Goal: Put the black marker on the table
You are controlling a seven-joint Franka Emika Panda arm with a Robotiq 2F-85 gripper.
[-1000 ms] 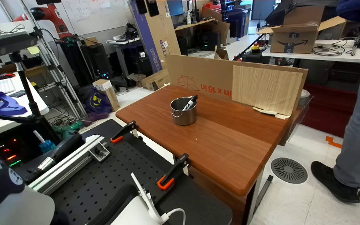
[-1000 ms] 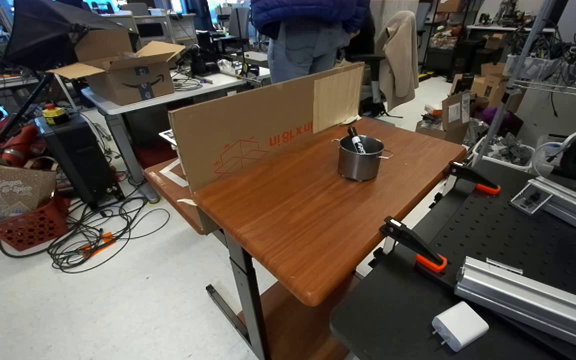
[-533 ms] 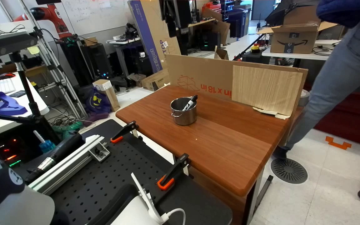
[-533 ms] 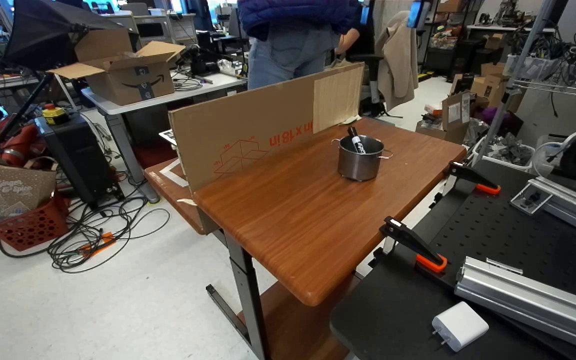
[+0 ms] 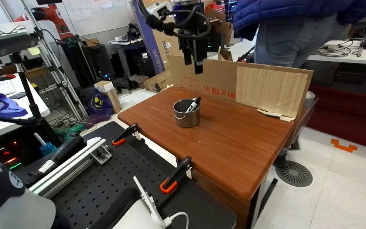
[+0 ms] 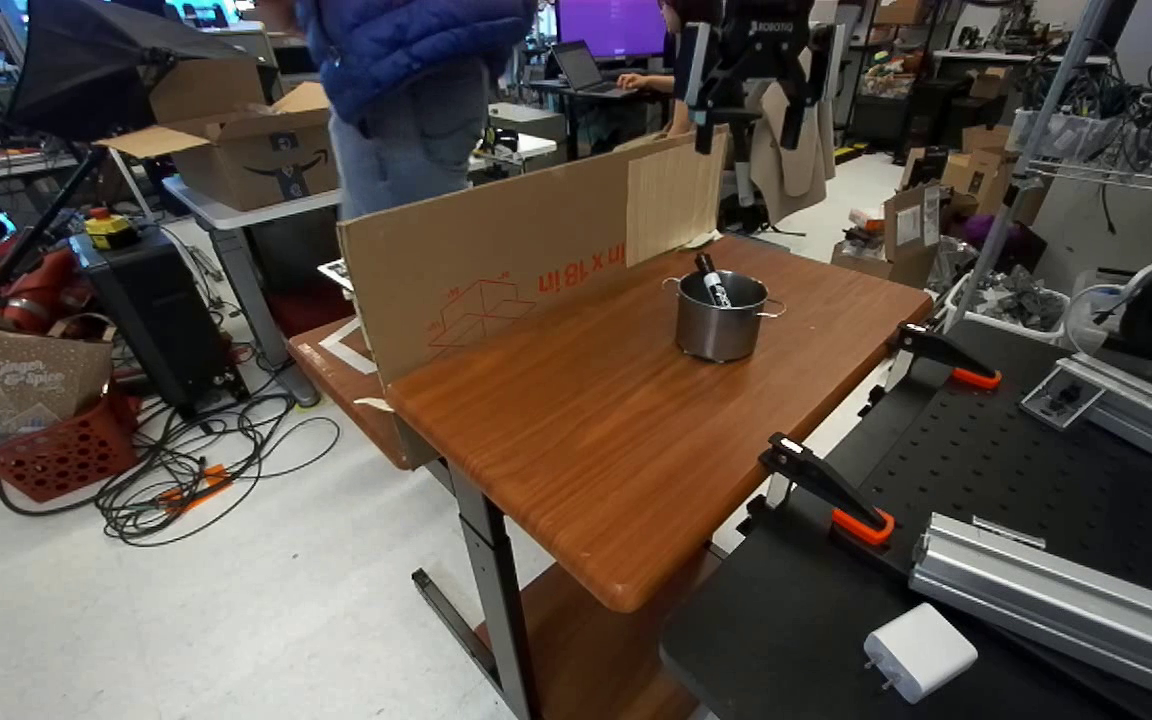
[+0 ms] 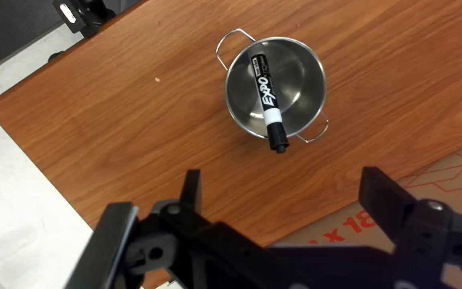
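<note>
Marker (image 7: 268, 97) reading "EXPO" leans in a pot (image 7: 305, 78); "ROBOTIQ" tool (image 6: 747, 138) hangs spread apart.

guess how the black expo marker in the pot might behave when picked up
The black Expo marker leans unbent in the metal pot, so it's likely stiff. It looks slim, so probably light, and round, so it may roll on the wooden tabletop.

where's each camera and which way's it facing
An exterior view: high by the perforated board, facing across the table; white arm section and gripper show.
An exterior view: high near the white adapter, facing across the table; gripper shows.
Wrist view: on the wrist, looking down into the metal pot; open fingers show.
Both exterior views share pot, black marker and cardboard panel.
</note>
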